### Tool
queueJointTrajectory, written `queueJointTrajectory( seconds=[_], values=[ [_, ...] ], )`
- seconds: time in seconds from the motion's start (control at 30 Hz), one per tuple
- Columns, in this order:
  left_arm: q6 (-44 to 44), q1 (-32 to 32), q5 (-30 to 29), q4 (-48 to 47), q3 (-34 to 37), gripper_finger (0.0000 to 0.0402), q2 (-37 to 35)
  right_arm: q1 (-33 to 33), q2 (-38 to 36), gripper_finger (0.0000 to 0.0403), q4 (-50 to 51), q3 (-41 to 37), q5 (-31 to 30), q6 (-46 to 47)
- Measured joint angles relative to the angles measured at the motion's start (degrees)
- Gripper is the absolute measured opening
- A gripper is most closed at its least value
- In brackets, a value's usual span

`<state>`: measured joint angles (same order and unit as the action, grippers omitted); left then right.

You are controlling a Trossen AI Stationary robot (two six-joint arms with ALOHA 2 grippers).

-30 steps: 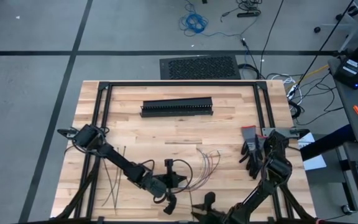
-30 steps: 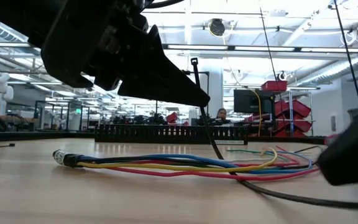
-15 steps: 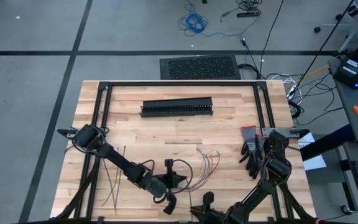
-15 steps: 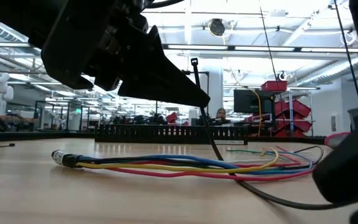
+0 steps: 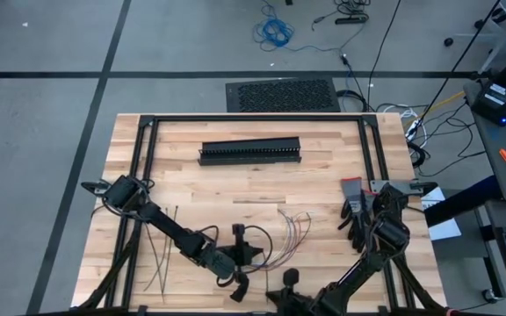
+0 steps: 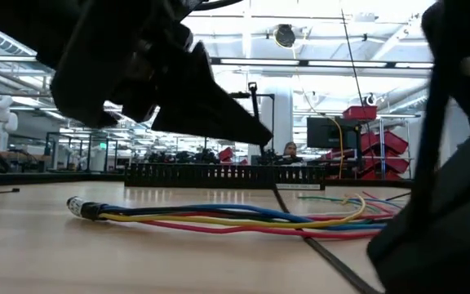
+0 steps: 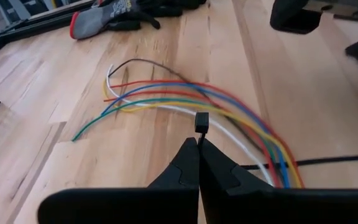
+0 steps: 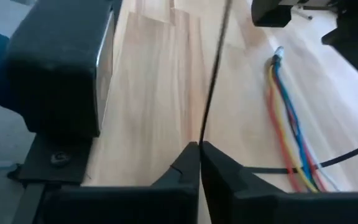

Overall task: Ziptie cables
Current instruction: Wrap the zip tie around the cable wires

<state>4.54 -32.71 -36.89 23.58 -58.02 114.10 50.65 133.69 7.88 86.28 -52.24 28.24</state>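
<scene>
My left gripper (image 7: 199,144) clamped on a ziptie (image 7: 201,122) head, above the cables (image 7: 229,112) at the table's (image 5: 235,184) near middle. My right gripper (image 8: 200,148) pinched on the ziptie's tail, near edge. Spare zipties (image 5: 158,254) lie left.

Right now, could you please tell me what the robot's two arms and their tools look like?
Both arms are dark, jointed and matte black. The left tool ends in two smooth black plastic fingers tapering to a narrow wedge; the right tool has the same pointed black fingers. Thin black cables loop beside the left arm's wrist. No markings are legible.
</scene>
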Motion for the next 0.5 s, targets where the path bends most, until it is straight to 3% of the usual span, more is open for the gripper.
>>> queueJointTrajectory(
  seconds=[0.23, 0.5],
  values=[
    [-3.1, -0.3, -4.5, -5.4, 0.0, 0.0000, 0.0, -0.8, -1.3, 0.0001, 0.9, 0.0, 1.8, 3.6],
    [-18.1, -2.3, -8.8, -4.7, -3.5, 0.0000, 0.0, -3.6, -7.8, 0.0000, 6.1, 0.0, 8.9, 7.3]
  ],
)
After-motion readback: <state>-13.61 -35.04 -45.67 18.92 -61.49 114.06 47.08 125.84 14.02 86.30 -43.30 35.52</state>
